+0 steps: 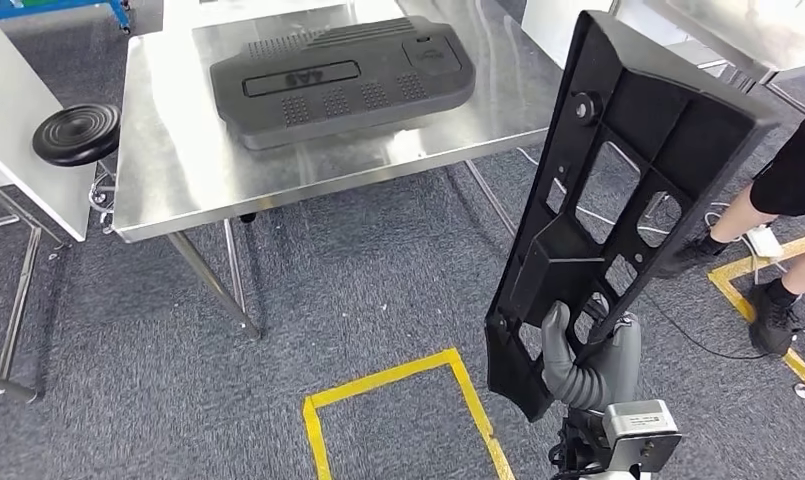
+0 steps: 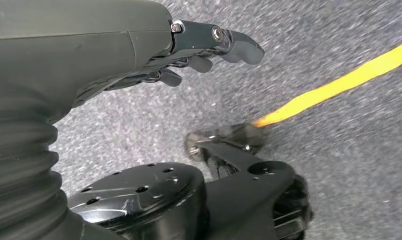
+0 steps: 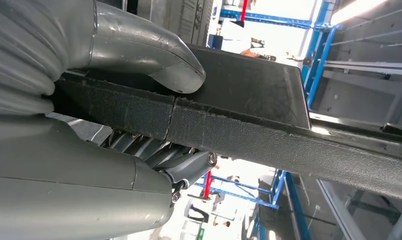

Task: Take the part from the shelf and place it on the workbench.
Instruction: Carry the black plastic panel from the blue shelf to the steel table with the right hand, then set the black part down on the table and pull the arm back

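Within right hand (image 1: 590, 362): black part (image 1: 628, 190)

The right robot hand (image 1: 590, 360) is raised at the near right, wrist below, its grey thumb (image 3: 154, 55) pressed on one face of the black part (image 1: 628, 190) and its fingers on the other. The left robot hand (image 2: 199, 50) hangs down, fingers loosely extended, holding nothing.
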You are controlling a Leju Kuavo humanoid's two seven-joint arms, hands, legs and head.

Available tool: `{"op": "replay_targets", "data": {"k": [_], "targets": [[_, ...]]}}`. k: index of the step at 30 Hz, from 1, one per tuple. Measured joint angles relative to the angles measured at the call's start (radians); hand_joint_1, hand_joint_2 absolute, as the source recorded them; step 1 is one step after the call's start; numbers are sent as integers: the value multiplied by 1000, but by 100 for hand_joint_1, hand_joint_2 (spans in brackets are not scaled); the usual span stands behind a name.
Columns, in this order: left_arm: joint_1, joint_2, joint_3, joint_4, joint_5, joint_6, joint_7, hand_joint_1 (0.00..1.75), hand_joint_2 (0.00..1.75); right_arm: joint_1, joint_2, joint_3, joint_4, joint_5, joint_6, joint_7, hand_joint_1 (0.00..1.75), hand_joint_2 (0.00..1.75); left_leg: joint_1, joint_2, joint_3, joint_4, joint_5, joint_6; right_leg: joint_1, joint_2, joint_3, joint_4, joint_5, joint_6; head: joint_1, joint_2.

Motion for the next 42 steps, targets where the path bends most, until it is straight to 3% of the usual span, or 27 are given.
{"op": "replay_targets", "data": {"k": [1, 3, 7, 9, 12, 13, 14, 16, 18, 19, 20, 23, 24, 26, 28, 29, 30, 31, 33, 37, 39, 42], "targets": [[1, 0, 0, 1, 0, 0, 0, 0, 175, 0, 0, 0, 0, 0, 0, 0, 175, 175, 3, 2, 11, -58, 53, -2, -1, 1, 12, 1, -11, 6, -1, 0], [0, -1, 0, 2, -1, -1, 0, 0, 175, -2, 0, 0, 1, 0, 0, 0, 175, 175, 1, 4, 28, -130, 111, 3, 2, 2, 25, 2, -31, 20, -3, 0], [-1, -2, 0, 1, -2, -1, -4, 0, 175, -4, 0, -2, 0, 0, -1, 0, 175, 175, -8, 3, 46, -149, 110, 38, 2, 2, 32, 16, -41, 48, -2, 0], [-3, -2, 0, 0, -3, -1, -5, 0, 175, -9, 0, -2, 0, 0, -1, 0, 175, 175, -6, 1, 62, -157, 107, 48, 0, 1, -23, 102, -54, 50, 2, 0], [-5, -2, 0, 0, -5, -2, -6, 0, 175, -11, -1, -4, 1, 0, -1, 1, 175, 175, -8, -3, 78, -160, 90, 57, 2, 0, -167, 290, -100, 44, 4, 0], [-4, -2, 0, 0, -6, -2, -6, 0, 175, -11, -1, -5, 1, 0, -1, 1, 175, 175, -9, -4, 86, -160, 82, 58, 2, 0, -194, 302, -104, 46, 5, 0], [-4, -2, 0, 0, -7, -2, -6, 0, 175, -11, -1, -5, 2, 0, -1, 1, 175, 175, -10, -6, 97, -160, 73, 57, 3, 0, -202, 276, -87, 52, 5, 0], [-3, -3, 0, 1, -7, -3, -6, 0, 175, -12, -1, -6, 2, 0, -1, 2, 175, 175, -10, -9, 118, -162, 55, 55, 9, -2, -174, 144, -2, 64, 6, 0], [-5, -6, 0, 1, -8, -3, -6, 0, 175, -12, -1, -7, 2, -1, -1, 2, 175, 175, -13, -12, 134, -166, 38, 47, 19, -6, -143, 40, 60, 52, 6, 0], [-6, -7, 0, 1, -8, -3, -6, 0, 175, -12, -1, -8, 1, -1, -1, 2, 175, 175, -14, -13, 140, -167, 37, 41, 23, -6, -135, 18, 71, 39, 7, 0], [-7, -8, 0, 1, -8, -3, -6, 0, 175, -13, -1, -9, 1, -1, -1, 3, 175, 175, -15, -13, 149, -170, 38, 35, 25, -6, -128, 11, 70, 23, 8, 0], [-6, -6, 0, 0, -8, -3, -7, 0, 175, -13, -1, -11, 1, -1, -1, 3, 175, 175, -16, -8, 159, -147, 29, 19, 12, -3, -82, -11, 73, -6, 6, 0], [-6, -6, 0, 0, -8, -3, -7, 0, 175, -14, 0, -11, 1, -1, -1, 3, 175, 175, -15, -6, 141, -107, 12, 16, 8, -3, -67, -15, 69, -12, 4, 0], [-8, -6, 0, 0, -8, -3, -8, 0, 175, -16, 1, -12, 2, -1, -1, 3, 175, 175, -12, -3, 71, 6, -35, 9, 11, -3, -50, -16, 57, -20, -1, 0], [-7, -6, 0, 0, -8, -3, -8, 0, 175, -15, 2, -12, 2, -1, -1, 4, 175, 175, -10, -2, 9, 68, -55, 4, 12, 0, -34, -15, 42, -20, 0, 0], [-5, -6, 0, 0, -8, -3, -8, 0, 175, -14, 2, -12, 2, -2, -1, 4, 175, 175, -9, -2, 0, 52, -34, 4, 12, 2, -23, -15, 33, -18, -1, 0], [-3, -6, 0, 0, -8, -3, -7, 0, 175, -14, 2, -12, 3, -2, -1, 4, 175, 175, -8, -1, 8, 4, 8, 3, 12, 4, -9, -14, 23, -15, -1, 0], [-2, -6, 0, 0, -8, -3, -7, 0, 175, -14, 2, -12, 3, -2, -1, 4, 175, 175, -7, -1, 23, -58, 60, 5, 12, 5, 1, -14, 13, -11, -2, 0], [-2, -5, 0, 1, -8, -3, -7, 0, 175, -14, 2, -13, 2, -2, -2, 5, 175, 175, -11, 1, 46, -149, 117, 13, 15, 5, 17, -13, -4, -1, -1, 0], [-5, -6, 1, 0, -7, -4, -6, 0, 175, -12, 1, -16, -3, -1, -8, 6, 175, 175, -17, 3, 66, -177, 121, 46, 17, 4, 23, 1, -15, 25, 0, 0], [-5, -6, 1, 0, -7, -3, -6, 0, 175, -14, 1, -17, -5, -1, -9, 6, 175, 175, -12, 2, 82, -184, 117, 56, 16, 3, -18, 71, -26, 30, 2, 0], [-7, -6, 1, 0, -6, -3, -6, 0, 175, -14, 0, -18, -5, 0, -10, 7, 175, 175, -10, 1, 93, -187, 103, 65, 9, 2, -156, 264, -75, 30, 4, 0]]}}
